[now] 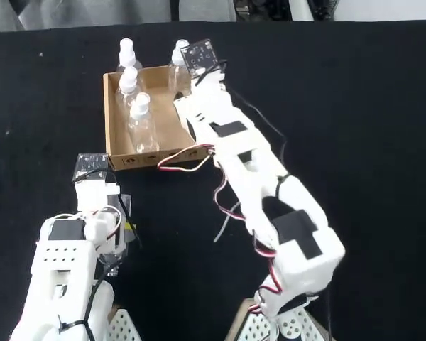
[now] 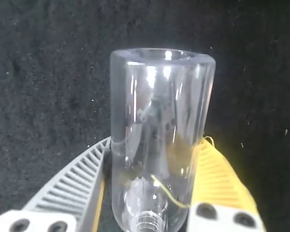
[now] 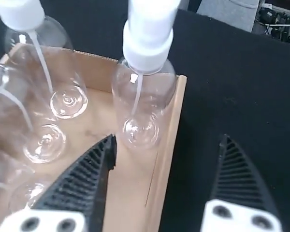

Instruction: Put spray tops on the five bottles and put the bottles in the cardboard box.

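Over the bench point(image 1: 369, 106), the left end effector point(image 2: 157, 142) clamps a topless bottle point(image 2: 159, 96), its neck cut off at the wrist view's edge; a slack grip could drop it. Above the box point(image 1: 112, 121) wall, the right end effector point(image 3: 169, 140) is partly open, where a nudge could topple the nearest capped bottle point(image 3: 142, 92) standing inside.
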{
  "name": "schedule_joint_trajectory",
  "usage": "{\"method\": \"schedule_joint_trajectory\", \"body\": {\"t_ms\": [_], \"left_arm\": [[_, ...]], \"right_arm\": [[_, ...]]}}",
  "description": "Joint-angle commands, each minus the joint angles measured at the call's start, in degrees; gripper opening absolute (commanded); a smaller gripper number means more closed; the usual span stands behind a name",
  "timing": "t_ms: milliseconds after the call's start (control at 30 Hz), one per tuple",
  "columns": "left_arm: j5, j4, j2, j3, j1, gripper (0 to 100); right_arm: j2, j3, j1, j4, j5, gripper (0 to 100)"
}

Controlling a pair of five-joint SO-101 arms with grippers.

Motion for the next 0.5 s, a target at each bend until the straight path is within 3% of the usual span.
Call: {"method": "schedule_joint_trajectory", "body": {"t_ms": [0, 200, 467], "left_arm": [[-0.44, -1.05, -1.32, -0.92, 0.22, 21], [-0.44, -1.05, -1.32, -0.92, 0.22, 21], [-0.44, -1.05, -1.32, -0.84, 0.4, 21]], "right_arm": [[-7.78, 1.36, 1.41, 0.62, 0.0, 27.6], [-13.93, 7.6, 1.32, 1.23, 0.0, 27.6], [-27.38, 11.21, 1.32, 19.96, 0.0, 27.6]]}}
